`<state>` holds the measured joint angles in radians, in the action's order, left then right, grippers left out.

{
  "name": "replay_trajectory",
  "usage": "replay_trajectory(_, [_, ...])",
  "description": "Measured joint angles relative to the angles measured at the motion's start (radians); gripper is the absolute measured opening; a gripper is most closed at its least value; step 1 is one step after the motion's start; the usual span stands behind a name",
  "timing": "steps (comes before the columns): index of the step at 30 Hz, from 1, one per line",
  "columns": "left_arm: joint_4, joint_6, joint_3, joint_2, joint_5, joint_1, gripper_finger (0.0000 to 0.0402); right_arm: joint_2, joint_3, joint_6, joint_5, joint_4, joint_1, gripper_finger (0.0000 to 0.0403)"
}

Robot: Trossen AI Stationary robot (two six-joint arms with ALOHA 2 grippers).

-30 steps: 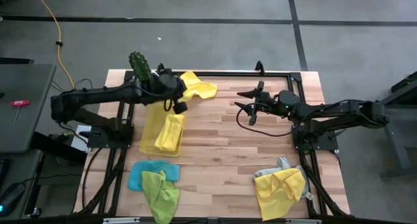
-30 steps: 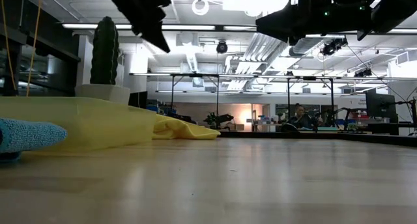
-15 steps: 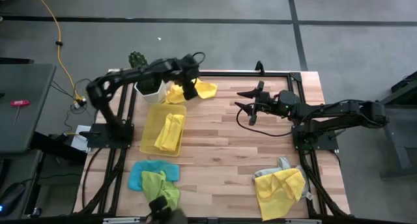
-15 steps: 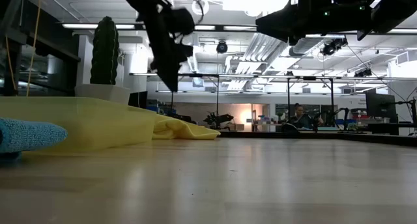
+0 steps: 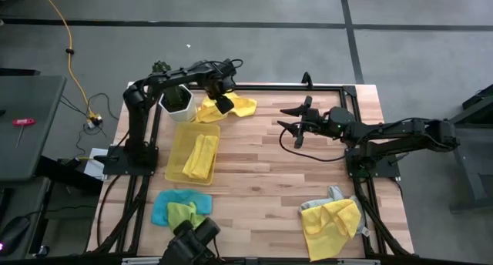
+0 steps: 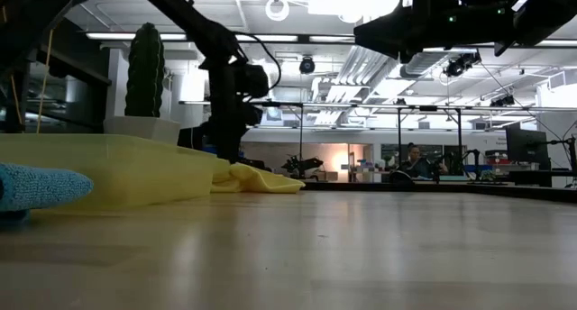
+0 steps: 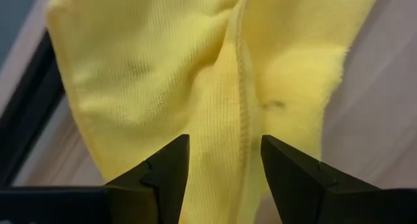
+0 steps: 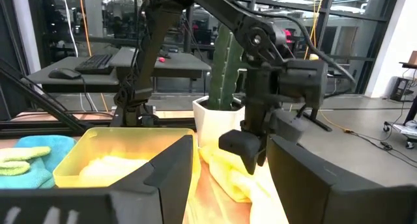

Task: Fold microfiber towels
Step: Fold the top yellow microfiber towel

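Two arms are over the counter. Nearest the front edge, well clear of either set of fingers, a yellow towel is heaped on a grey towel at the right corner. At the left corner a green towel lies on a blue towel, with a dark camera-like object just in front of them.

Further back on the left, a folded towel sits inside the translucent yellow tray, just short of the left fingers.

At the far left, the left gripper points down over a crumpled towel beside the white pot with its cactus. Its fingers stand apart, one on each side of a stitched ridge of that cloth; they are not pinching it. From table height the gripper hangs just above the cloth's hump, beyond the tray wall.

The right gripper waits in mid-air over bare wood near the far middle, pointing toward the left arm. Its fingers are spread with nothing between them, and the crumpled cloth lies well ahead of them beneath the other arm's gripper.
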<state>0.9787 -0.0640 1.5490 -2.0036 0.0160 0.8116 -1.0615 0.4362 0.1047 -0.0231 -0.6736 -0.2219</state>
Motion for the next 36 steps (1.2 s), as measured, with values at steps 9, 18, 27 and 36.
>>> replay_trajectory(9, [0.008, 0.012, 0.0, -0.02, 0.0, -0.011, 0.0171, 0.0, 0.0, 0.0, 0.0, 0.001, 0.0, 0.0188])
replay_trajectory(18, [-0.01, 0.001, 0.0, -0.015, -0.004, -0.046, 0.0014, 0.0, 0.0, 0.0, 0.0, 0.001, 0.0, 0.0188])
replay_trajectory(27, [-0.062, -0.046, 0.103, -0.014, -0.002, -0.157, 0.0002, 0.0, 0.0, 0.008, -0.129, 0.013, 0.0, 0.0188])
replay_trajectory(36, [-0.092, -0.134, 0.286, -0.013, 0.005, -0.384, 0.0001, 0.016, 0.0, 0.061, -0.248, 0.135, 0.0, 0.0188])
